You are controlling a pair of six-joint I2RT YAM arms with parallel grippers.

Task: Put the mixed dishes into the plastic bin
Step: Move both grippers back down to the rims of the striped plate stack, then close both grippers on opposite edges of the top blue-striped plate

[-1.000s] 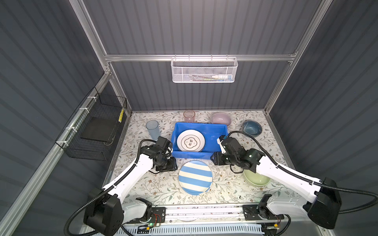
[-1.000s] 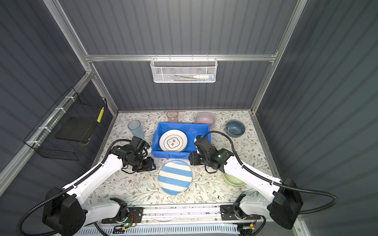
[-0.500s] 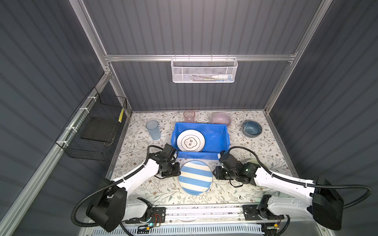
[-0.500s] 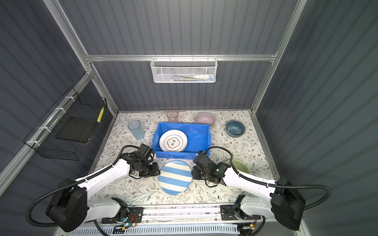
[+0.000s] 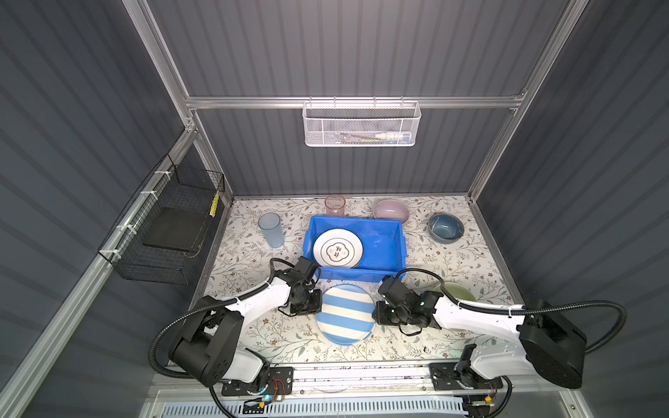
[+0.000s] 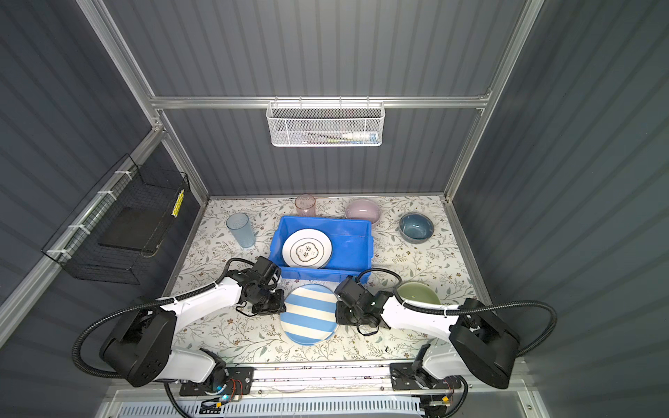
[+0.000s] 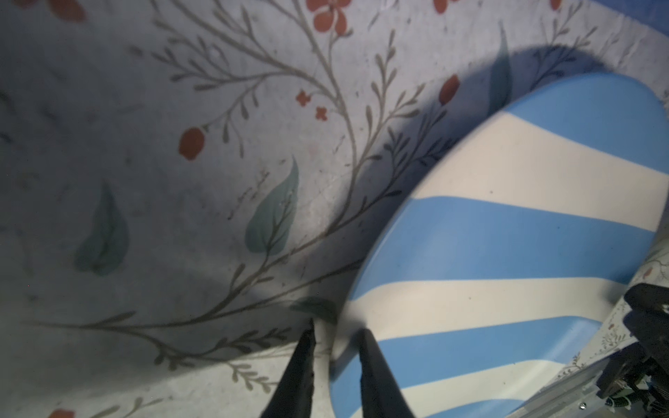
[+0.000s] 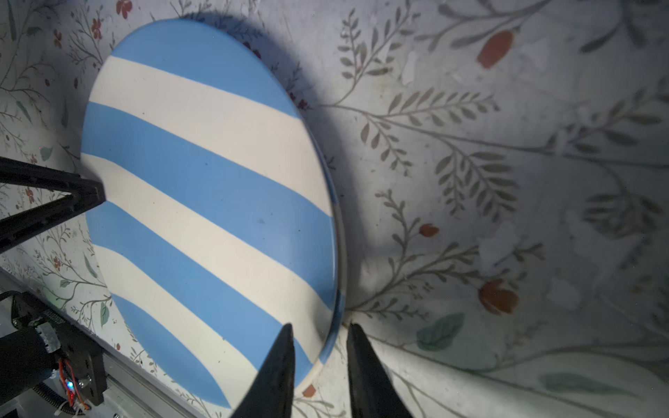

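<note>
A round blue-and-white striped plate lies flat on the floral-patterned table, just in front of the bright blue rectangular plastic bin and outside it. The left hand is low at the plate's left edge and the right hand low at its right edge. The left wrist view shows the left hand with its two black fingers narrowly apart, one over the plate and one over the table, the rim between them. The right wrist view shows the right hand astride the opposite rim in the same way. Whether either hand is pressing on the rim I cannot tell. Inside the bin lies a white round plate with a black emblem. Around the bin stand a translucent blue tumbler, a translucent pink tumbler, a lilac bowl and a dark blue bowl. A pale green bowl sits partly behind the right arm.
</note>
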